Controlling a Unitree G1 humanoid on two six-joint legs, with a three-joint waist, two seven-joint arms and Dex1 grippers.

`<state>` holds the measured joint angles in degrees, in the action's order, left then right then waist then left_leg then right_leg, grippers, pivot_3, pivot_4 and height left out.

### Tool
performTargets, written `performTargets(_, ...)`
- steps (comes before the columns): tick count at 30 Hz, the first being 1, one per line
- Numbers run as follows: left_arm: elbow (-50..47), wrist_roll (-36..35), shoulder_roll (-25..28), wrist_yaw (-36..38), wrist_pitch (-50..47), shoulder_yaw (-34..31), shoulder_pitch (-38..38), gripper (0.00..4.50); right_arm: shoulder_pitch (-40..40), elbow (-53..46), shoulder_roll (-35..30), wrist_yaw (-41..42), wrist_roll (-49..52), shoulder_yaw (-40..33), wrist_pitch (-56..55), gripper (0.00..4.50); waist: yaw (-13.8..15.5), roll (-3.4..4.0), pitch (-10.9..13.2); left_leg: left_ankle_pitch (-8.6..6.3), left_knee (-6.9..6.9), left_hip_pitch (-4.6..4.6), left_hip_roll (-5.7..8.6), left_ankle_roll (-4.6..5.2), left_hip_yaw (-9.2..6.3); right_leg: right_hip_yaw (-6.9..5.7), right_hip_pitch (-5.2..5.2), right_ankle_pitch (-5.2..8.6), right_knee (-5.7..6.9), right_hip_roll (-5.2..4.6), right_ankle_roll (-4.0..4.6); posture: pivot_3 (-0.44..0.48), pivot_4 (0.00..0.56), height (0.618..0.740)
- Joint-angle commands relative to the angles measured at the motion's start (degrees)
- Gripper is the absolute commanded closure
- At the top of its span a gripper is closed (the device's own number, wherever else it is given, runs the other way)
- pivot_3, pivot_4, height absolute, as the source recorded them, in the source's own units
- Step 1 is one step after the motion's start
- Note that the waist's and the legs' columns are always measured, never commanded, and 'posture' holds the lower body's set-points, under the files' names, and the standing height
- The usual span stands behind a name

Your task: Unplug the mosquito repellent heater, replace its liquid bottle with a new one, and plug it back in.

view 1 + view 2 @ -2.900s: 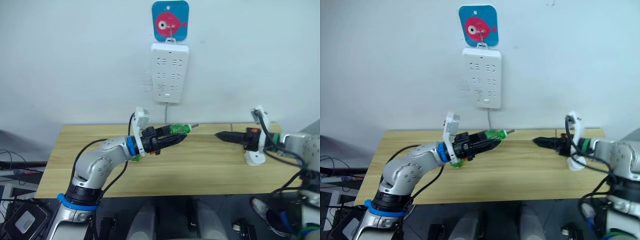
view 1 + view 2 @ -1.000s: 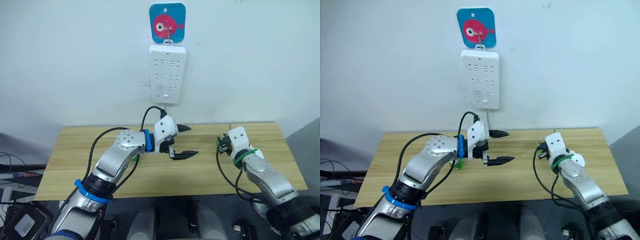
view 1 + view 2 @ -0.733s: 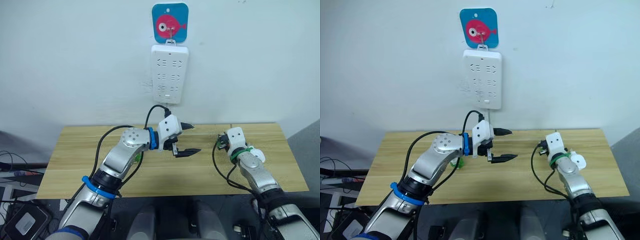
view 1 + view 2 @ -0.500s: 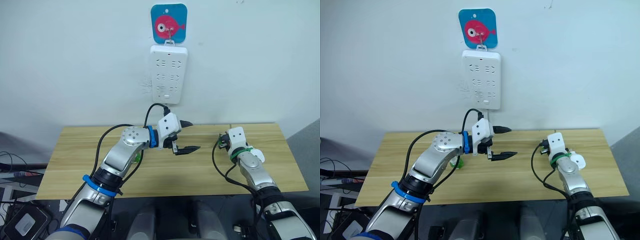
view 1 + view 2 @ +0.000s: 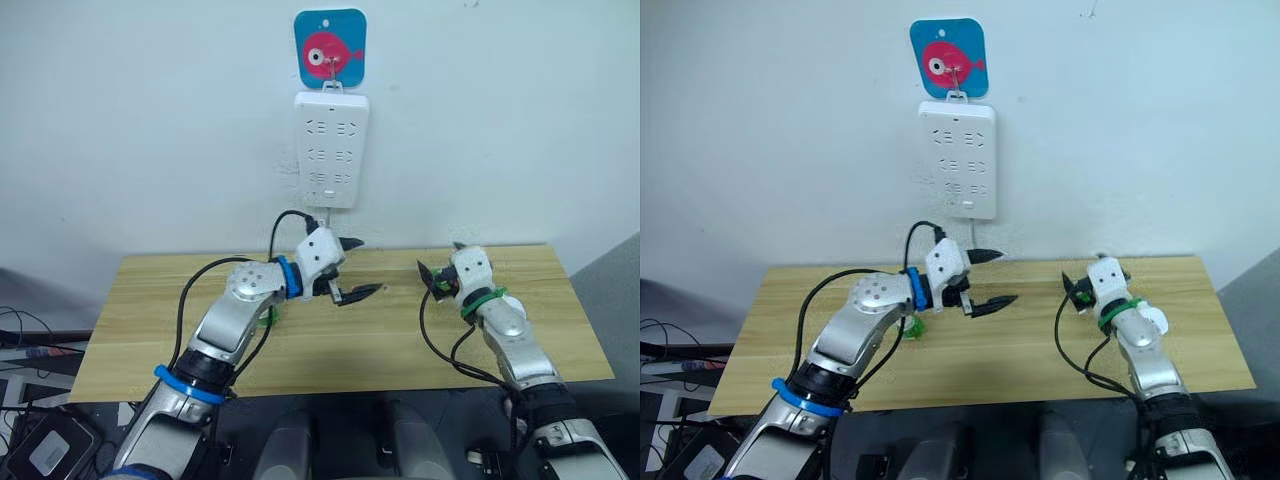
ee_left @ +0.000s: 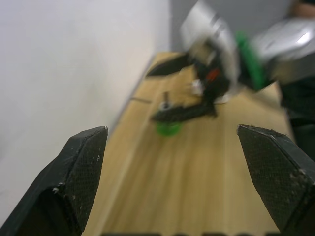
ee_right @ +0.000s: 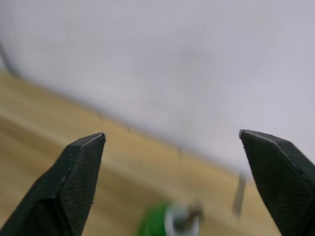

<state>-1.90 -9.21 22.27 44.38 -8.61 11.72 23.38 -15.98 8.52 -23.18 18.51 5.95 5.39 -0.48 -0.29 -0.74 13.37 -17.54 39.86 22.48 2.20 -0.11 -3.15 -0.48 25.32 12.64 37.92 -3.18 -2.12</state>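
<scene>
Left gripper [image 5: 352, 268] is released, fingers spread wide, raised above the wooden table [image 5: 150, 330] below the wall-hung white power strip [image 5: 331, 148], whose sockets are all vacant. Right gripper [image 5: 432, 274] is likewise released, holding nothing, near the table's back edge. A green liquid bottle [image 6: 169, 127] lies on the table just beneath the right gripper; a second green bottle [image 5: 916, 326] lies behind the left forearm. The mosquito repellent heater's position cannot be determined.

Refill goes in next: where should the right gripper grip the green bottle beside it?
The body of the green bottle, level from the side with the right gripper: it seems to stand upright, and its thin top stem offers the jaws little.
</scene>
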Motion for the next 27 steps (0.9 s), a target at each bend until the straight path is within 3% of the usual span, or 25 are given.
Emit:
performTargets(1, -6.72, 0.31, 1.08, -5.59, 3.29, -6.71, -6.9, 0.0, 1.04, -12.33, -1.46, 7.83, 5.47, 1.29, 8.81, 0.05, 0.16, 0.0, 0.01, 0.0, 0.0, 0.0, 0.0, 0.0, -0.05, 0.0, 0.0, 0.0, -0.02, 0.0, 0.0, 0.055, 0.232, 0.74)
performTargets(7, -14.1, 0.09, 2.1, -10.58, 3.22, -14.2, -23.88, 0.0, -1.1, -21.73, -7.22, 20.98, 9.92, 4.53, 18.65, 0.05, 0.31, 0.0, 0.06, -0.03, 0.01, 0.02, 0.09, 0.04, -0.15, 0.01, -0.09, 0.0, -0.17, -0.13, 0.01, 0.084, 0.254, 0.74)
performTargets(13, -14.47, -0.77, -1.04, -13.49, 6.56, -16.59, -34.31, 0.0, -6.28, -24.08, -9.85, 30.66, 12.78, 7.61, 24.39, 0.05, 0.82, -0.06, 0.17, -0.14, 0.03, -0.01, 0.08, 0.24, -0.29, -0.07, -0.22, 0.02, -0.24, -0.16, 0.02, 0.116, 0.272, 0.74)
performTargets(18, -7.11, 0.73, -4.96, -16.24, 14.43, -16.77, -36.17, 0.0, -10.62, -24.39, -9.06, 34.62, 14.0, 9.3, 27.44, 0.05, 1.39, -0.1, 0.34, -0.14, 0.01, -0.01, 0.08, 0.24, -0.35, -0.12, -0.22, 0.02, -0.25, -0.2, 0.03, 0.128, 0.287, 0.74)
performTargets(27, 13.87, 3.37, -9.14, -20.05, 29.8, -16.83, -30.75, 0.0, -17.32, -26.04, -9.13, 40.25, 16.71, 10.65, 33.16, 0.05, 1.61, -0.24, 0.61, -0.15, -0.01, 0.05, 0.12, 0.24, -0.45, -0.23, -0.2, 0.03, -0.3, -0.29, 0.04, 0.103, 0.303, 0.74)
